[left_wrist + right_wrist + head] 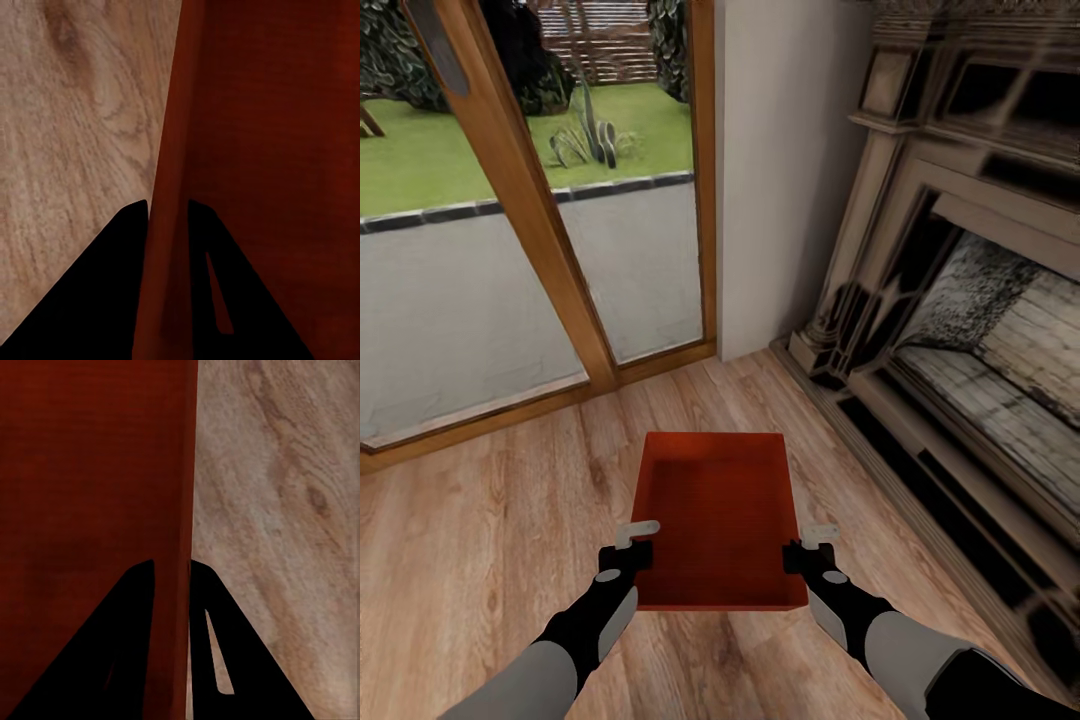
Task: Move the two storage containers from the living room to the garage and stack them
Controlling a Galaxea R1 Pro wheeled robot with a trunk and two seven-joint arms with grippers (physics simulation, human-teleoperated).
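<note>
Head view: we hold one storage container [720, 520] between both arms, over the wood-plank floor [490, 520] of the living room, near the glass door [540, 220] and the fireplace [970, 330]. Our left gripper [637, 541] pinches the container's left wall, jaws nearly shut on it; our right gripper [808, 545] pinches the right wall likewise. We judge the carrying step is in hand. Next calls for turning toward the garage, keeping both grips level.
</note>
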